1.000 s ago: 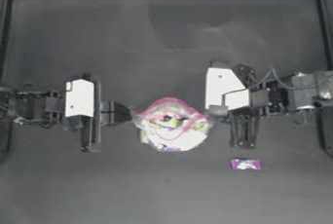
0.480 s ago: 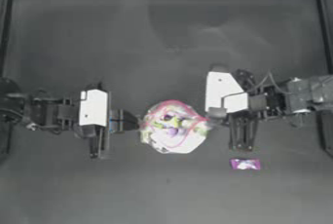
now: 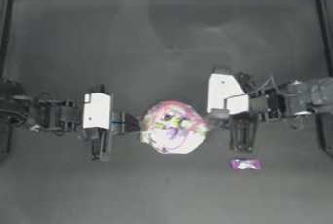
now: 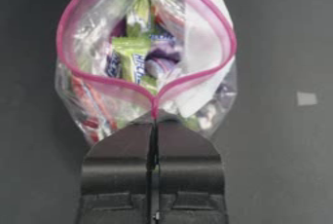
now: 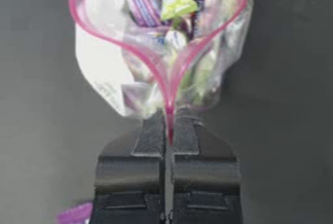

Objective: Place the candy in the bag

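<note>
Right wrist view: "HI-CH" partly readable on sweet (image 5: pixel 174 1) inside bag (image 5: pixel 110 79).

Bag (image 3: pixel 172 128): clear plastic zip bag, pink-red strip along its mouth, located just below centre of the top view. Mouth stands open in a rounded loop; the strip is pinched together at the left and right ends. Contents visible through the plastic and the opening: yellow-green, purple and white wrapped sweets. Body of the bag is crumpled and bulging.

Candy (image 3: pixel 244 164): small rectangular sweet, pink-magenta wrapper with a whitish centre patch. Lies flat on the dark table (image 3: pixel 162 38) in the lower right of the top view, apart from the bag, outside it.
</note>
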Action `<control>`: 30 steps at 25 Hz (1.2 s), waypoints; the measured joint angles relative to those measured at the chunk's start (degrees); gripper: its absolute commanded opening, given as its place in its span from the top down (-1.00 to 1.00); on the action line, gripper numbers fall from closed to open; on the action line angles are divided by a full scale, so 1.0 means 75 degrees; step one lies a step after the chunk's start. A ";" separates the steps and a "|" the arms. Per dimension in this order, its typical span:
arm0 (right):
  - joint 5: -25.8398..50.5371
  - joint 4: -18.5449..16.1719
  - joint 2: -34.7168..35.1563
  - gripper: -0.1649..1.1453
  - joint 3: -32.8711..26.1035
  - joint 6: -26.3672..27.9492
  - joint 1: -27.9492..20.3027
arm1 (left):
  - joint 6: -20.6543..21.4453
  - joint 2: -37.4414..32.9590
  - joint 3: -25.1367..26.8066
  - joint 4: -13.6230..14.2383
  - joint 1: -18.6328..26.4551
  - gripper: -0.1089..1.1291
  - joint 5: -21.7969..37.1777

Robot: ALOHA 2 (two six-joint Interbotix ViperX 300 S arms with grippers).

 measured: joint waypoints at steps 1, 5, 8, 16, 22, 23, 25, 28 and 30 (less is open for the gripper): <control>-0.0023 0.0012 0.0047 0.65 0.0000 0.0000 0.0000 | 0.0000 0.0023 0.0000 0.0000 0.0000 0.74 -0.0012; -0.0082 0.0012 0.0152 0.65 0.0012 0.0000 0.0000 | 0.0000 0.0105 0.0012 0.0000 -0.0012 0.74 -0.0012; -0.0117 0.0012 0.0152 0.65 0.0035 0.0000 0.0000 | 0.0000 0.0152 0.0012 0.0000 0.0012 0.74 -0.0012; -0.0129 0.0012 0.0152 0.65 0.0082 0.0000 0.0000 | 0.0023 0.0152 0.0000 0.0000 0.0035 0.74 -0.0023; -0.0129 -0.0023 0.0164 0.61 0.0094 0.0000 0.0000 | 0.0023 0.0246 0.0012 0.0000 0.0047 0.74 -0.0023; -0.0129 -0.0023 0.0164 0.60 0.0105 0.0000 0.0000 | 0.0023 0.0258 0.0012 0.0000 0.0047 0.74 -0.0023; -0.0129 -0.0023 0.0211 0.51 0.0105 0.0000 0.0000 | 0.0023 0.0281 0.0012 0.0000 0.0047 0.74 -0.0035; -0.0188 -0.0035 0.0234 0.22 0.0117 -0.0023 0.0000 | 0.0023 0.0281 0.0000 0.0000 0.0047 0.74 -0.0059; -0.0305 -0.0035 0.0234 -0.08 0.0117 -0.0059 0.0000 | 0.0023 0.0281 0.0012 0.0000 0.0047 0.74 -0.0129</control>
